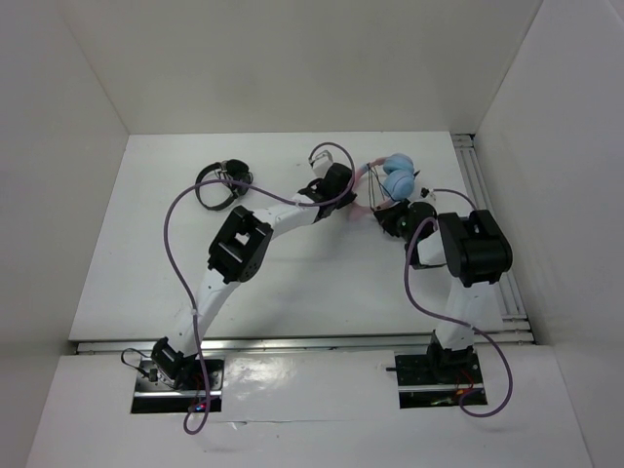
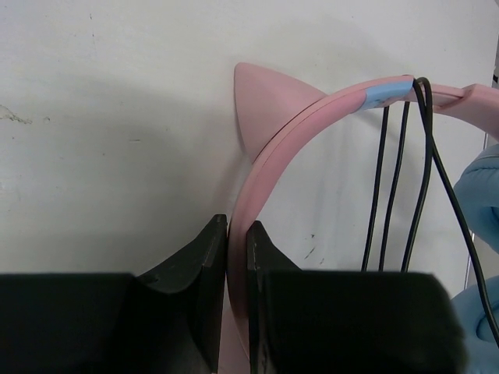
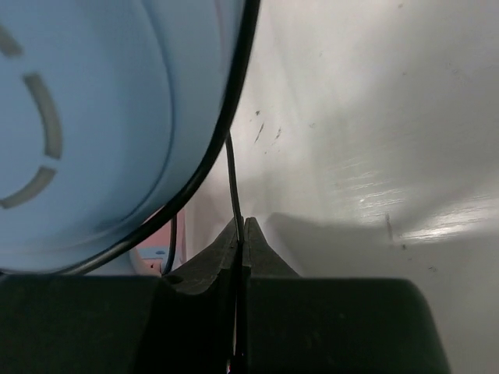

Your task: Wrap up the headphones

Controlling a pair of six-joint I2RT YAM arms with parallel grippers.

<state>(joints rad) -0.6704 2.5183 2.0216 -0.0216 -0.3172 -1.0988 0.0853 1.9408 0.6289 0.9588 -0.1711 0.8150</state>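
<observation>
We are mid-wrap with the headphones [image 1: 395, 178] at one o'clock on the table [image 1: 312, 292]: our left gripper [image 2: 236, 249] clamps the pink headband [image 2: 269, 167], our right gripper [image 3: 242, 234] pinches the black cable [image 3: 232, 175], and next, we judge, the right must carry it taut around the band.

A small pair of all-black headphones [image 1: 220, 184] lies at about ten o'clock on a white bench [image 1: 312, 292], well apart from a metal rail [image 1: 474, 166] running along its three o'clock edge, with plain white walls [image 1: 292, 58] around it.
</observation>
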